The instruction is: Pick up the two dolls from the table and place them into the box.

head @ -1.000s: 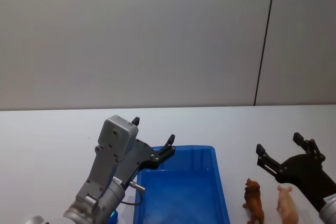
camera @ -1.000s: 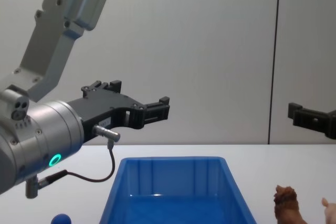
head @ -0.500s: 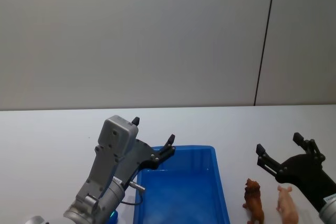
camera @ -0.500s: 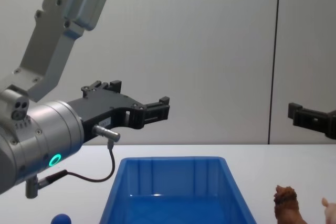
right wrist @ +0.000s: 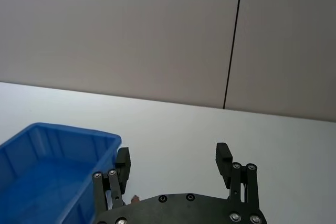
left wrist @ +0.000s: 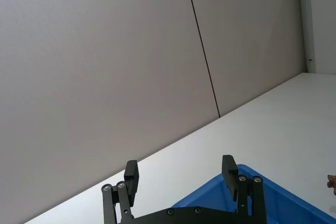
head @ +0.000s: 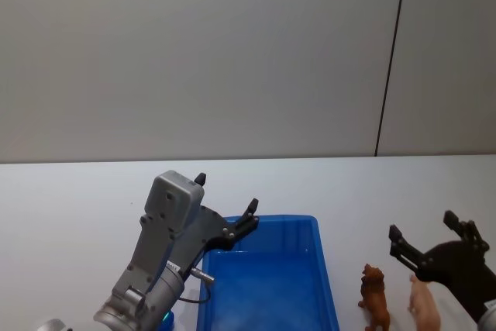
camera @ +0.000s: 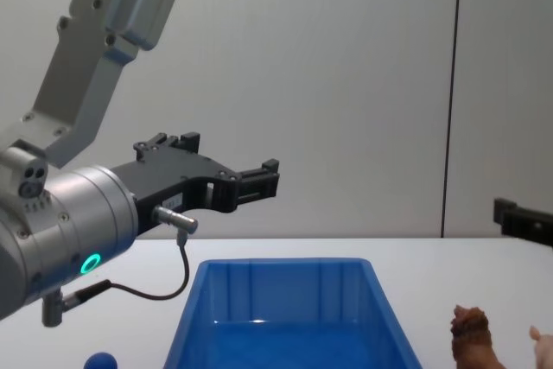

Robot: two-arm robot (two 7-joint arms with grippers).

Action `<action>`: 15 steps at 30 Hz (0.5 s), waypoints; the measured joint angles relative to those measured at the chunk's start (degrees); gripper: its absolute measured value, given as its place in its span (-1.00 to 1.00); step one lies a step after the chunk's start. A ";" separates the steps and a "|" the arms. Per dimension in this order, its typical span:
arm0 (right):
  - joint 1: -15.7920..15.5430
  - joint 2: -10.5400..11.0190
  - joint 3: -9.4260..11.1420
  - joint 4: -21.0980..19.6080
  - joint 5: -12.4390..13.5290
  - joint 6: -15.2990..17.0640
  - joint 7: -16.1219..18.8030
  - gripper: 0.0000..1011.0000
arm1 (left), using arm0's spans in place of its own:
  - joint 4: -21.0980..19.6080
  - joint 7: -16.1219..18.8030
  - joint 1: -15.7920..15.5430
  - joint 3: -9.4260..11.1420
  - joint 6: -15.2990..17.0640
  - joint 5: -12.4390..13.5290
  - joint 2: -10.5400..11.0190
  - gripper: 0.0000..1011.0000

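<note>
Released, my right tool [head: 422, 226] hangs just above the brown doll [head: 374, 296] and pink doll [head: 423, 305] on the tabletop [head: 77, 191]. Probably light and stiff: I'd pinch across each body. My left tool [head: 226, 191], released, idles over the box [head: 328, 292].

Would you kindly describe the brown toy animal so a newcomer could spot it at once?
Find the blue box on the white table; two small toy animals stand just beyond its right wall. The brown doll is the one nearer the box, shaggy and reddish-brown, whereas the pink doll beside it is smooth and pale.
</note>
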 joint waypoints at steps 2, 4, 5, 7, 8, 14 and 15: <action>-0.44 0.00 0.03 -0.09 0.03 0.56 -0.82 0.98 | 0.00 0.00 0.00 0.00 0.00 0.00 0.00 0.98; -0.73 0.00 0.04 -0.22 0.03 0.98 -1.36 0.98 | 0.00 0.00 0.00 0.00 0.00 0.00 0.00 0.98; -1.08 0.00 0.04 -0.37 0.03 1.45 -1.97 0.98 | 0.00 0.00 0.00 0.00 0.00 0.00 0.00 0.98; -1.53 -0.03 0.03 -0.56 0.02 2.15 -2.70 0.98 | 0.00 0.00 0.00 0.00 0.00 0.00 0.00 0.98; -1.69 -0.05 0.03 -0.61 0.01 2.28 -2.95 0.98 | 0.00 0.00 0.00 0.00 0.00 0.00 0.00 0.98; -3.00 -0.31 -0.24 -0.85 -0.25 3.94 -4.94 0.98 | 0.00 0.00 0.00 0.00 0.00 0.00 0.00 0.98; -3.00 -0.31 -0.24 -0.85 -0.25 3.94 -4.94 0.98 | 0.00 0.00 0.00 0.00 0.00 0.00 0.00 0.98</action>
